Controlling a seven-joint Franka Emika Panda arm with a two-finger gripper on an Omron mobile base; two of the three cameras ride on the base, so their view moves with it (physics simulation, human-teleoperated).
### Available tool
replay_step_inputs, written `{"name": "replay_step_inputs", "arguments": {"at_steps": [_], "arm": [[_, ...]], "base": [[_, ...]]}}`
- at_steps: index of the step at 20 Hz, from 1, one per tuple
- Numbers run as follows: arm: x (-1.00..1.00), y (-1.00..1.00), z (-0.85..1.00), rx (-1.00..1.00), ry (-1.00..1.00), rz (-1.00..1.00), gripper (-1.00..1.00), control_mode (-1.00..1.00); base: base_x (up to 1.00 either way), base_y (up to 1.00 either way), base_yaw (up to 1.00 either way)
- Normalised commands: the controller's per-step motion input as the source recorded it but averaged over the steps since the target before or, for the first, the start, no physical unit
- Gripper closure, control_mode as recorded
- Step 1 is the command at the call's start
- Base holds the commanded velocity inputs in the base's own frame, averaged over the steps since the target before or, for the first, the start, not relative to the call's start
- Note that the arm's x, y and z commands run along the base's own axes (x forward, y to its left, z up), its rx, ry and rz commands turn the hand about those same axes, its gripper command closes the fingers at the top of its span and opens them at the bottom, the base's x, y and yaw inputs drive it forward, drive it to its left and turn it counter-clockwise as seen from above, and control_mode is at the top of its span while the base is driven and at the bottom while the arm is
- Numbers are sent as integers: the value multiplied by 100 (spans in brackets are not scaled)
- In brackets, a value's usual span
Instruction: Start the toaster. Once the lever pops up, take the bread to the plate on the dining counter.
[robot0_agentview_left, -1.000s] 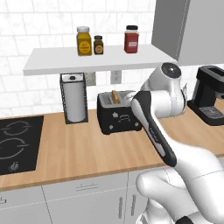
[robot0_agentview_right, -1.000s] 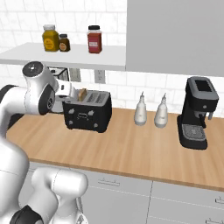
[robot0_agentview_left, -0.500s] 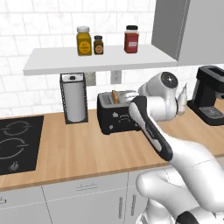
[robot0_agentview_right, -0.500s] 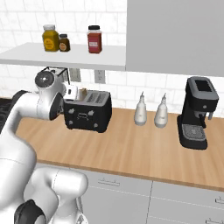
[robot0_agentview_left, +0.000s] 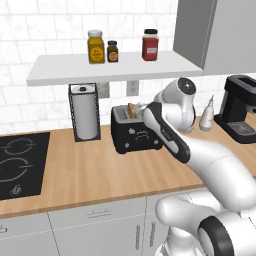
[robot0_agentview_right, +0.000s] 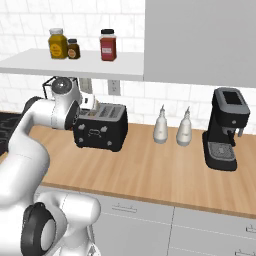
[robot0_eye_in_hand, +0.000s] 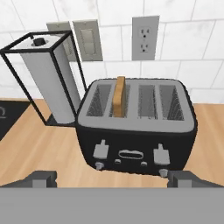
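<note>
Hand view has the black boxy four-slot toaster (robot0_eye_in_hand: 135, 131) dead centre, front face toward the camera, and the tan bread slice with the brown crust (robot0_eye_in_hand: 118, 96) standing on edge in the second slot from the left, poking up above the top. Both grey slider levers sit high on the front, the left one (robot0_eye_in_hand: 101, 150) at about 9 o'clock from the middle of the face and the right one at about 3 o'clock. So as far as I can judge nothing has been pushed down, and the toaster isn't started yet.

The two-finger gripper (robot0_eye_in_hand: 112, 179) is spread wide with nothing between the tips; they peek in at 7 and 5 o'clock along the bottom, just short of the toaster's front. From the left base view the white arm comes in from the lower right and the hand covers the right end of the toaster.

A white paper towel roll in a black wire holder (robot0_eye_in_hand: 49, 83) stands at 10 o'clock from the toaster on the wooden counter (robot0_agentview_left: 100, 175).

What's left, my guess: basically everything. Push down the left lever (that looks like the one for the bread's side, can't be sure), wait for the pop, grab the slice, then carry it over to the plate on the dining counter.
</note>
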Motion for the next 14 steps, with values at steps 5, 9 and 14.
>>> {"name": "replay_step_inputs", "arguments": {"at_steps": [5, 9, 14], "arm": [[18, 0, -36, -3, 0, 0, -100, -100], [19, 0, -31, 0, 0, 0, -100, -100], [23, 4, -24, 0, 0, 0, -100, -100]], "base": [[0, 0, 0], [0, 0, 0], [0, 0, 0]]}}
